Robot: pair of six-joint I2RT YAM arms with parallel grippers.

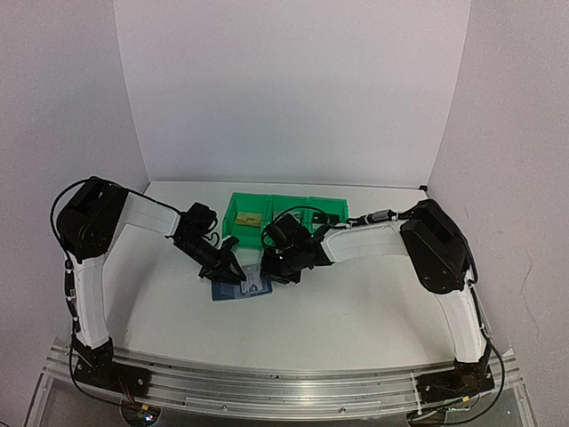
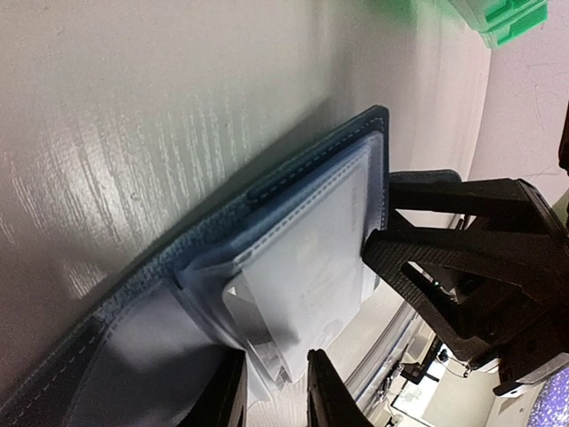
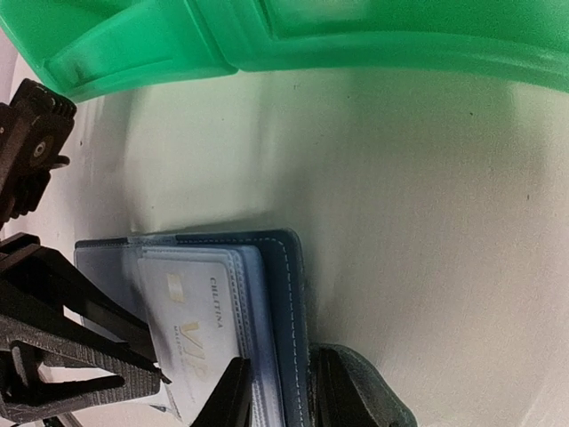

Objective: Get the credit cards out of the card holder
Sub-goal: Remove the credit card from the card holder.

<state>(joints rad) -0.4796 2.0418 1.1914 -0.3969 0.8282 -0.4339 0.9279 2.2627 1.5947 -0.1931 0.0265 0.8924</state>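
Nearest me, the blue card holder [image 1: 238, 289] lay open and flat on the table [image 1: 364, 302], with a silver-grey card [image 3: 191, 316] sitting in its clear sleeve. My right gripper [image 3: 279, 358] had its jaws part open astride the holder's stitched cover edge. My left gripper [image 2: 274, 360] straddled the card's free corner with its jaws narrowly apart. A strip of table showed beside one finger, so I judged it not yet clamped. To do this pull well, I reckoned I should bite the card alone, not the sleeve, close firmly, then draw straight along the slot while the right gripper held the holder down. Beyond, the green bins [image 1: 293, 199] stood at the back, a gold-yellow card [image 1: 250, 219] already lying in the left one.
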